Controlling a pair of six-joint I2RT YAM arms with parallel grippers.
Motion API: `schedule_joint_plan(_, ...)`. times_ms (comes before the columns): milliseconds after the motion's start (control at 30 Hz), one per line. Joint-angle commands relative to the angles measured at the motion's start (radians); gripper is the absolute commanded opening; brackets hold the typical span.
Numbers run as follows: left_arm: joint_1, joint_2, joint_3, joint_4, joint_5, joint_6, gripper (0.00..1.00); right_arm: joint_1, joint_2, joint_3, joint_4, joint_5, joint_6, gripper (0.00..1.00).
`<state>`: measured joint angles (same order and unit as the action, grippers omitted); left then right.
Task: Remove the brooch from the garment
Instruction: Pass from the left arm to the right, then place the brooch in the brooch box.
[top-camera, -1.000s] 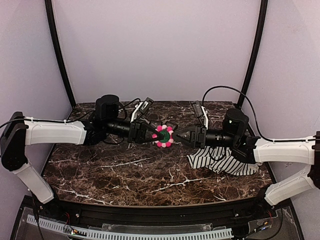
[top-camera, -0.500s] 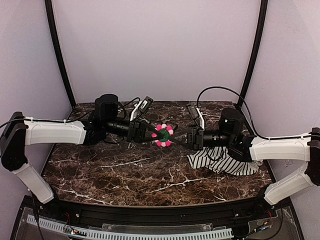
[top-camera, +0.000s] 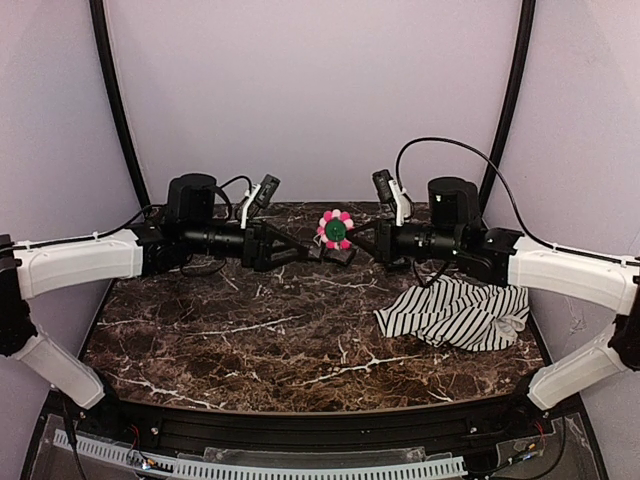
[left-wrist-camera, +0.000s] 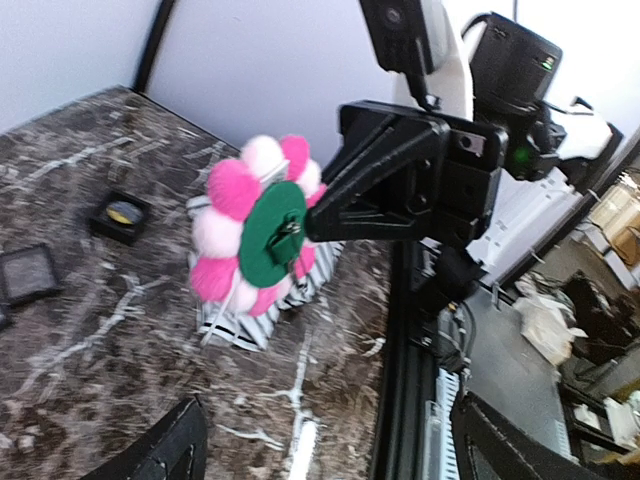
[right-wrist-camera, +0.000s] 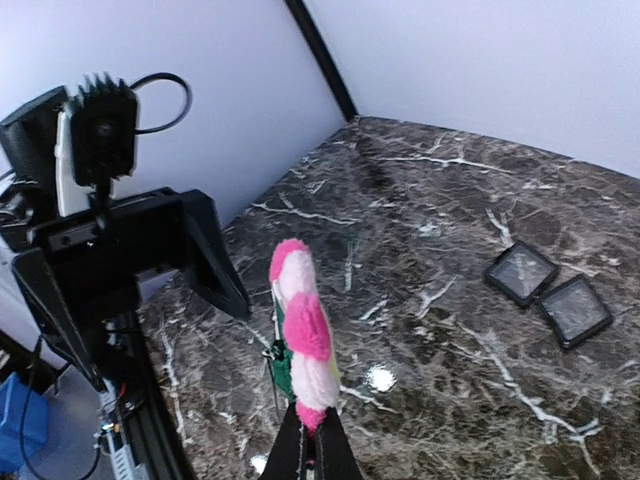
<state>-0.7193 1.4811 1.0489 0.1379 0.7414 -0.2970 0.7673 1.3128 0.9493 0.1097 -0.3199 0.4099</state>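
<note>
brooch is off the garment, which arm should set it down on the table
Right. The right hand is shut on the brooch, holding it in the air clear of the striped garment. The left hand is open and apart from it.

brooch: fuzzy pompom petals, felt-like green centre | garment: soft striped cloth | table: glossy marble-look top

The setting is a robotics test cell in a lab. Plain lilac panels enclose a dark marble-patterned surface on three sides, with black poles at its rear corners. A slotted cable duct runs along the near edge, where two white-and-black arms are mounted.
</note>
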Motion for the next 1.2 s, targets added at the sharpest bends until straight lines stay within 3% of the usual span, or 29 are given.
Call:
schedule_joint_plan(0,0.079,-0.103,0.036,-0.125,-0.21,0.064,0.87,-0.016,0.075,0.131,-0.26,0.251,-0.145,0.0)
schedule_joint_plan(200,0.172,-0.153,0.039,-0.183,-0.373,0.051,0.89,-0.024,0.255,0.312,-0.418,0.465,-0.221,0.0)
schedule_joint_plan(433,0.265,-0.215,0.017,-0.193,-0.478,0.036,0.92,-0.045,0.456,0.452,-0.446,0.619,-0.29,0.0)
schedule_joint_plan(800,0.273,-0.205,0.018,-0.213,-0.526,0.03,0.93,-0.083,0.717,0.631,-0.394,0.732,-0.387,0.0)
schedule_joint_plan(1167,0.273,-0.205,0.016,-0.212,-0.525,0.021,0.93,-0.1,0.875,0.741,-0.336,0.772,-0.474,0.0)
